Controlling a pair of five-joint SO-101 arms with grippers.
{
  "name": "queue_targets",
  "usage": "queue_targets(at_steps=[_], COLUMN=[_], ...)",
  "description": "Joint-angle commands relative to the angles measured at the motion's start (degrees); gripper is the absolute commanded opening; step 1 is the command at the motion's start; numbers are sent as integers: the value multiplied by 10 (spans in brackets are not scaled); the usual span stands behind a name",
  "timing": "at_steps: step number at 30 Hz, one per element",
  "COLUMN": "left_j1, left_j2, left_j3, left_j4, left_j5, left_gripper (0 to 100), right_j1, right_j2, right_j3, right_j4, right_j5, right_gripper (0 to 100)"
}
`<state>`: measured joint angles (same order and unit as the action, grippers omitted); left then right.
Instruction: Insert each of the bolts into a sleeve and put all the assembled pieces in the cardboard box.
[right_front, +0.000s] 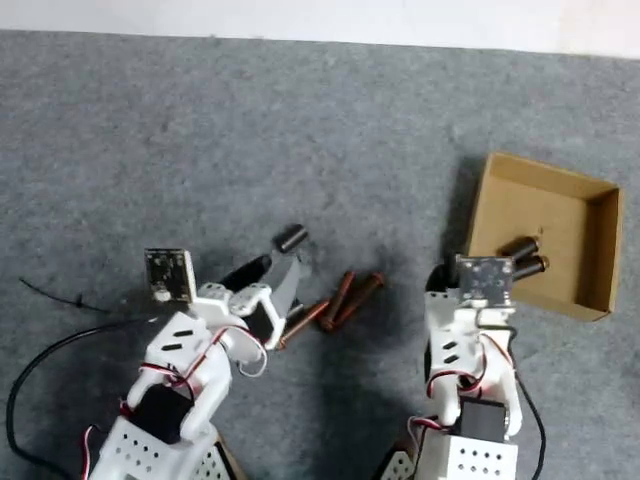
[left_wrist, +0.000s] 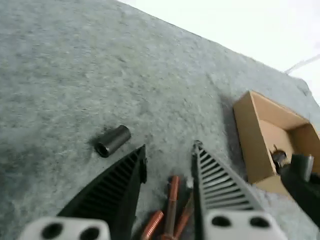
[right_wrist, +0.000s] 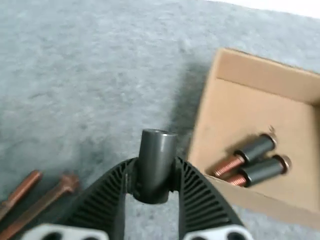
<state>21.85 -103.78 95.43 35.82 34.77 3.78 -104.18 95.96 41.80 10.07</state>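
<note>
Fingers of the right claw (right_wrist: 153, 164) clamped on a dark sleeve (right_wrist: 156, 147), its open end pointing away from the wrist. Holds it above the grey desk (right_wrist: 75, 75), just beside the near wall of the cardboard box (right_wrist: 207, 115). Inside the box, side by side and touching: two assembled pieces (right_wrist: 252, 150), each a copper bolt seated in a dark sleeve.

Left claw (left_wrist: 170, 148) part open, fingers a little apart. Hangs low over three bare copper bolts (left_wrist: 172, 197) lying close together on the desk. Just past one fingertip, a loose sleeve (left_wrist: 112, 140) on its side, apart from the bolts. Farther off, the cardboard box, well apart from this claw.
</note>
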Motion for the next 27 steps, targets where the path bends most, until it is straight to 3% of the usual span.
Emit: queue_targets(at_steps=[1,9,27], left_j1=[44,130,182], left_j2=[0,0,0], left_j3=[-19,-2,-21], left_j4=[-40,-63,-61], left_j5=[-33,-120,-163], left_gripper=[132,133,133], right_j1=[36,51,47], right_j2=[-12,-12,-12], right_j3=[11,11,15], right_j4=[1,1,-2], right_j5=[-31,-35,-35], right_gripper=[5,5,5])
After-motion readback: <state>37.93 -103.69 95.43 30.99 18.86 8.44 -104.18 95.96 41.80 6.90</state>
